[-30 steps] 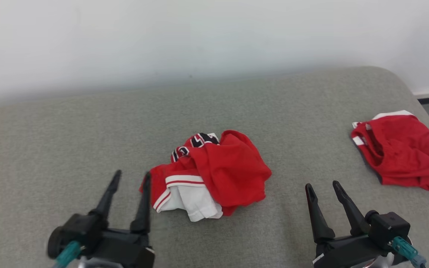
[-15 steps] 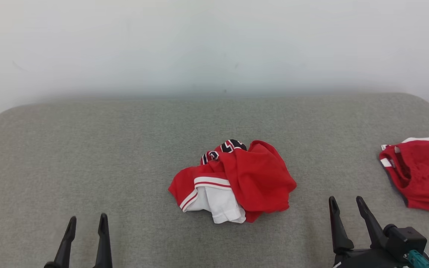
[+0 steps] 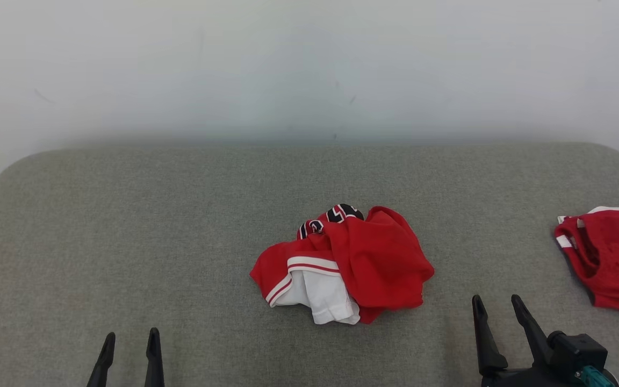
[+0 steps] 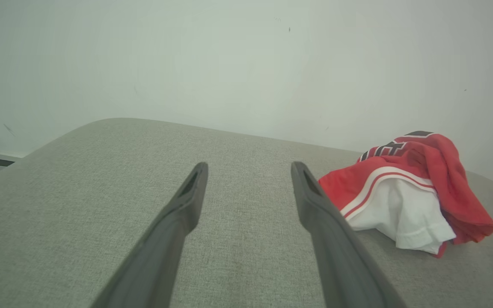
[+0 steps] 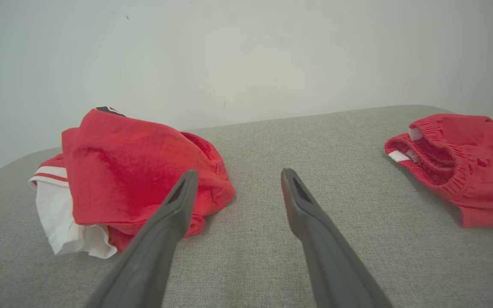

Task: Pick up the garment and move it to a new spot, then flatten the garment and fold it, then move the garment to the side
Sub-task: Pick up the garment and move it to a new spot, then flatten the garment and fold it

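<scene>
— What have you got, left to right?

— My left tool (image 3: 131,334) hangs over the near-left part of the bench (image 3: 127,215), its fingers spread wide with nothing between them. The garment (image 3: 374,263) lies in a crumpled heap at the bench's middle. Red cloth is bunched over a white panel with red stripes, and some dark lettering shows on the side toward the bench's far edge. My right tool (image 3: 496,299) sits over the bench's near-right part, just as wide open and just as empty. What looks like a pair of red shorts (image 3: 610,258) lies at the bench's right edge.

— How will the garment handle?

— Light, soft and limp, I'd say. It should sag and unroll once lifted, so a single pinch may leave a tail dragging on the bench. The knit looks grippy rather than slick, and I see nothing fragile.

— Where do you take hold?

— On the raised red fold at the top of the heap, where there's thickness to close on. The striped hem is my second choice, because it's a firmer edge.
</scene>
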